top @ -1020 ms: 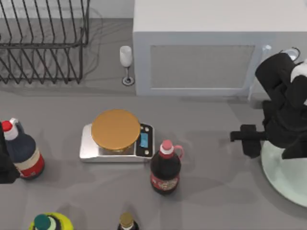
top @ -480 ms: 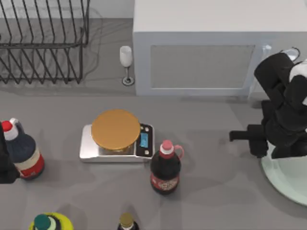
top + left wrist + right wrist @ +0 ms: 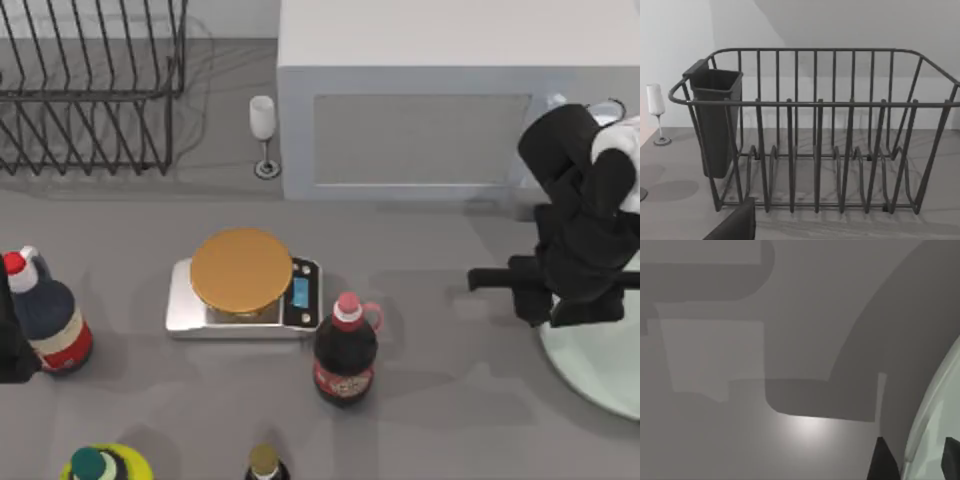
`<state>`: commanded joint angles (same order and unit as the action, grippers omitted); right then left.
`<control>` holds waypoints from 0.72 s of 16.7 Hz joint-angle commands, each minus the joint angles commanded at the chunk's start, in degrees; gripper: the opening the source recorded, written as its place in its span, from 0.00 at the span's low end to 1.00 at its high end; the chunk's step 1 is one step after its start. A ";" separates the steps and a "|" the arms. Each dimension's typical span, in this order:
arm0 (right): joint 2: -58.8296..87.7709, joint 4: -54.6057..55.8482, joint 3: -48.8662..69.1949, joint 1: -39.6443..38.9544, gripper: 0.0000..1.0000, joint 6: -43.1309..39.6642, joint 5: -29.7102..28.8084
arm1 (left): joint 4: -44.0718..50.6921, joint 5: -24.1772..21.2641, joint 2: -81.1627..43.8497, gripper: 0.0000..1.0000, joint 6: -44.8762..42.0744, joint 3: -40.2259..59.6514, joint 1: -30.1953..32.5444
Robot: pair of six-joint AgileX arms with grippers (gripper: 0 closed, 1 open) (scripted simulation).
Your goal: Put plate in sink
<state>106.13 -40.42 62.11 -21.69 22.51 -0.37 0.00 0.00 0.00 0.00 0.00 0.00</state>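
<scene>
Since a second ago the right arm has crept toward the left and up, and the plate (image 3: 600, 365) has shifted slightly with it. That smooth, shallow mint-green disc lies at the table's right edge. The right gripper (image 3: 912, 460) straddles its rim, a dark finger (image 3: 884, 460) on either side, narrowly parted around the rim. Left of it stand a dark red-labelled bottle (image 3: 345, 350) and a steel scale (image 3: 243, 288) with an orange-brown platter. The wire dish rack (image 3: 815, 135) holds a dark cup (image 3: 715, 120). The left arm (image 3: 10, 340) sits parked at the left edge.
</scene>
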 joint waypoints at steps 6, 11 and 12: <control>-0.08 -20.27 19.41 -6.58 0.00 3.47 -0.47 | 0.00 0.00 0.00 1.00 0.00 0.00 0.00; -1.40 -44.15 41.42 -4.10 0.00 2.13 -0.29 | 0.00 0.00 0.00 1.00 0.00 0.00 0.00; -1.77 -47.67 44.88 -2.80 0.00 1.40 -0.19 | 0.00 0.00 0.00 1.00 0.00 0.00 0.00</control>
<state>104.36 -88.09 106.99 -24.49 23.91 -0.56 0.00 0.00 0.00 0.00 0.00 0.00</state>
